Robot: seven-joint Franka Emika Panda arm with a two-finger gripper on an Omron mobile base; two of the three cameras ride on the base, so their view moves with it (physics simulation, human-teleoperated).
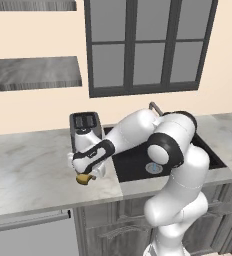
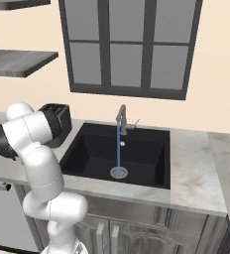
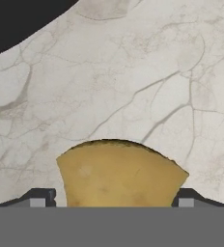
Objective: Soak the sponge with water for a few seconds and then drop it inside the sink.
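Left base view: the white arm reaches left and down to the pale marbled stone counter [image 1: 28, 175], its two-finger gripper [image 1: 86, 176] low over the small yellow-orange sponge [image 1: 85, 178]. The sponge is just left of the big matte black sink [image 1: 133, 162] rim and in front of the dark grey toaster [image 1: 84, 124], with plenty of bare counter to the left and the near counter edge close by

Right base view: a thin light-blue stream of water [image 2: 119, 149] runs straight down from the grey metal gooseneck faucet [image 2: 121, 118] to the round silver drain [image 2: 119, 172], with open basin all around it

Hand view: the sponge sits between the two dark fingertips [image 3: 42, 197], which bracket it on either side. Jaws are fairly wide; can't tell if they actually pinch it yet. Marbled counter beyond, and a black curve at the far left corner
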